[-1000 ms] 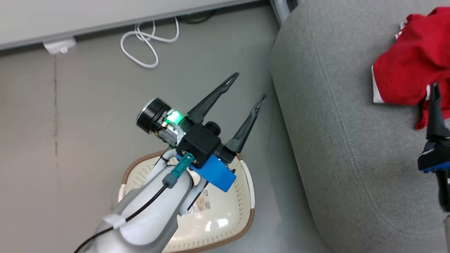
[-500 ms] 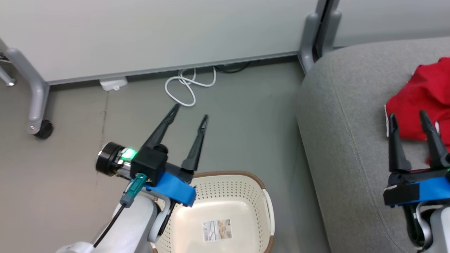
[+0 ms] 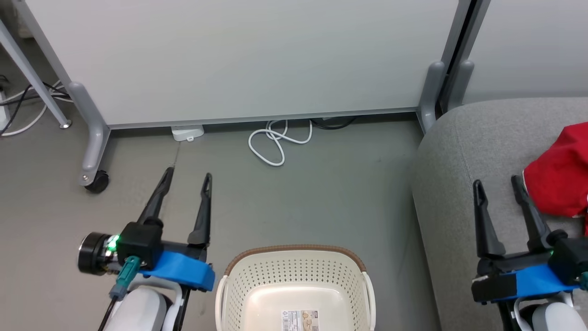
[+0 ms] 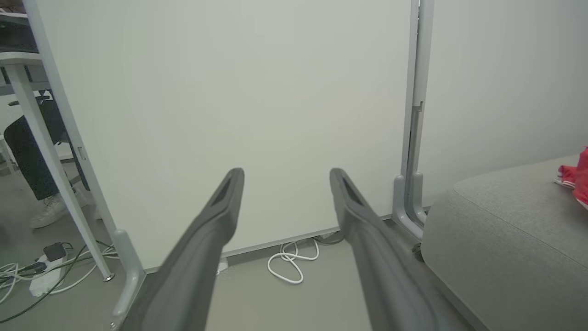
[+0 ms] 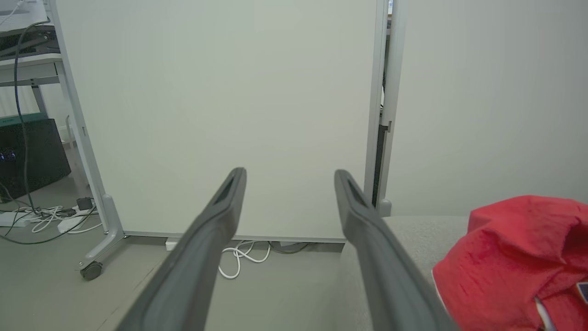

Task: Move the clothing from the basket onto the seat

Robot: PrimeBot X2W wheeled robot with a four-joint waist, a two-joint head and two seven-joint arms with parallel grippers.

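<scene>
Left pincer (image 3: 189,173) and right pincer (image 3: 497,180) wide, empty, pulled back; basket (image 3: 294,250) bare, clothing (image 3: 560,184) on seat (image 3: 459,151), task looks done.

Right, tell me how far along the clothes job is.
Done, it seems: the soft bright red clothing lies on the large light grey upholstered seat, and the small cream perforated plastic basket shows a bare floor with a paper label, though its near end is cropped. In hand: nothing; left gripper and right gripper both stand open and empty. Left: probably nothing.
</scene>
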